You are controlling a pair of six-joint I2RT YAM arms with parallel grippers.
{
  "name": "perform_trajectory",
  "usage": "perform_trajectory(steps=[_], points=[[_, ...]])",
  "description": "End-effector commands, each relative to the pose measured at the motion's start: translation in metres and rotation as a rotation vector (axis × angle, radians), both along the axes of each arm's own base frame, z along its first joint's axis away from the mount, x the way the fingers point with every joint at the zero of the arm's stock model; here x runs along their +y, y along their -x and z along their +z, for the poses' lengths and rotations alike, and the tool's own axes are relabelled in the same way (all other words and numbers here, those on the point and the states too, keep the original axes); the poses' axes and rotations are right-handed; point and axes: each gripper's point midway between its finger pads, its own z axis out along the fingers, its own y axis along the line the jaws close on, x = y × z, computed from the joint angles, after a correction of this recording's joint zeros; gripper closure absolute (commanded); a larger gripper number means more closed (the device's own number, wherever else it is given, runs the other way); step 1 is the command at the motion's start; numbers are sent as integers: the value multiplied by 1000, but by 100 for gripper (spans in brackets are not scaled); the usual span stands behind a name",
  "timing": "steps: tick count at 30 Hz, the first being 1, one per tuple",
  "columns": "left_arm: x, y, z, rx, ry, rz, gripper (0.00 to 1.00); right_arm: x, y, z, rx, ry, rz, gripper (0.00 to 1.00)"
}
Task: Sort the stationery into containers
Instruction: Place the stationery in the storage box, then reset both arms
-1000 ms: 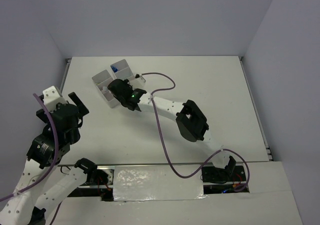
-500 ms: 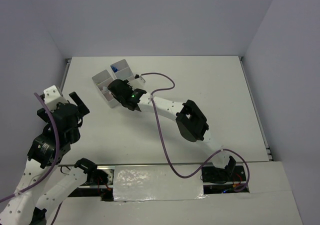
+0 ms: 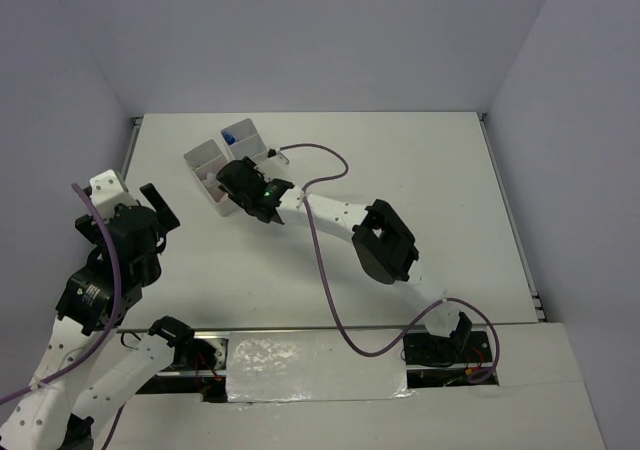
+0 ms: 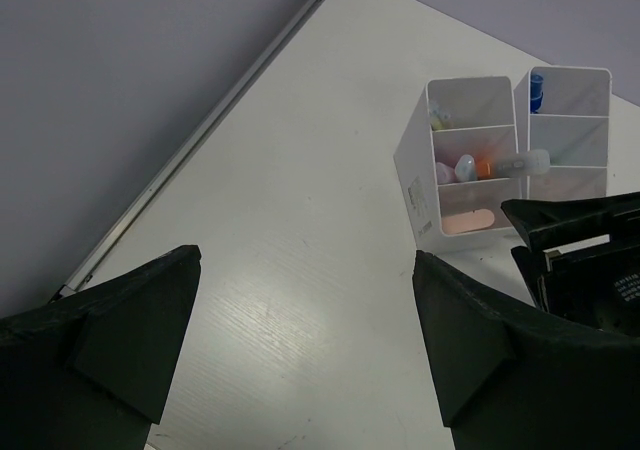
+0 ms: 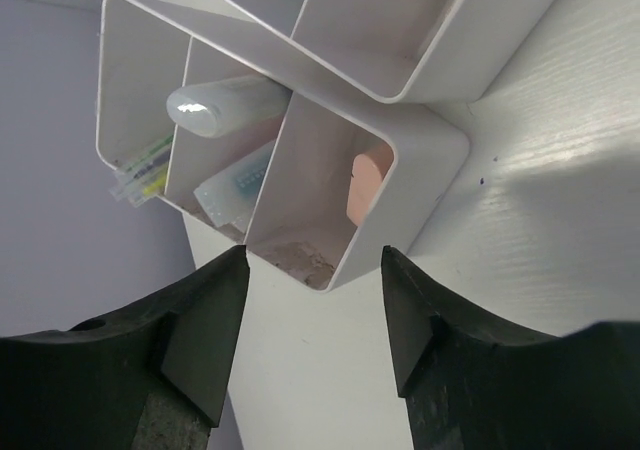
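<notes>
The containers (image 3: 203, 153), a block of small white bins, stand at the back left of the table. My right gripper (image 3: 228, 182) hovers over their near corner, open and holding nothing (image 5: 315, 260). In the right wrist view, the nearest bin of the containers (image 5: 430, 145) holds a pinkish eraser (image 5: 365, 185). The bins beyond hold a whitish tube (image 5: 225, 105) and thin pens (image 5: 140, 165). My left gripper (image 3: 150, 208) is wide open and empty (image 4: 305, 270), left of the containers (image 4: 415, 170) and well apart from them. The left wrist view shows the eraser (image 4: 467, 222), pastel highlighters (image 4: 465, 167) and a blue-capped tube (image 4: 537, 85) inside.
A purple cable (image 3: 325, 260) loops over the table along the right arm (image 3: 385, 240). The table's raised left edge (image 4: 200, 135) runs past the left gripper. Grey walls close the table at the back and sides.
The right gripper's jaws have spread apart over the near bin. The left arm has shifted only slightly.
</notes>
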Motion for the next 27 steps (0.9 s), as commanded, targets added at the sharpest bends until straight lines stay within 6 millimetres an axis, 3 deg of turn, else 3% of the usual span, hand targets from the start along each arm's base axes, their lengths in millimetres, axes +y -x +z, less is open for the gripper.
perform_trajectory(steps=[1, 3, 4, 5, 6, 7, 8, 9, 11, 12, 13, 14, 15, 17, 18, 24, 27], points=[[2, -4, 7, -30, -1, 17, 1, -13, 4, 101, -171, -64, 26, 36], [0, -7, 5, -20, -1, 11, 1, -25, 9, 126, -228, -61, 38, 32], [-1, -7, 6, -18, 1, 8, 1, -41, 17, 153, -299, -56, 62, 23], [-3, -10, 3, 1, -4, 4, 1, -50, 22, 166, -339, -44, 76, 18], [-3, -11, 2, 7, -3, 7, 1, -62, 26, 173, -403, 42, 122, 1], [-3, -13, 2, 13, -4, 4, 1, -81, 36, 196, -465, 58, 140, 0], [-4, -16, 0, 22, -5, 5, 1, -94, 41, 204, -495, 102, 155, 0], [-4, -17, 0, 28, -1, 8, 1, -113, 45, 199, -513, 237, 182, 0], [-3, -19, -2, 37, 10, 18, 1, -151, 63, 213, -547, 348, 207, 0], [-1, -20, -1, 34, 19, 26, 1, -175, 70, 192, -522, 508, 242, 0], [-1, -21, -1, 36, 23, 27, 1, -202, 81, 209, -536, 532, 223, 0], [-1, -22, 0, 34, 27, 29, 1, -221, 88, 209, -522, 575, 215, 0], [1, -23, 0, 34, 33, 31, 1, -258, 101, 206, -500, 669, 201, 0], [3, -23, 1, 26, 38, 31, 1, -292, 117, 203, -484, 727, 198, 0], [4, -23, 2, 22, 38, 35, 1, -319, 133, 201, -483, 772, 222, 0], [5, -11, -4, 40, 36, 11, 1, -426, 189, 203, -431, 794, 134, 0], [-4, -6, -15, 35, 83, -40, 1, -455, 213, 204, -458, 699, 122, 0]])
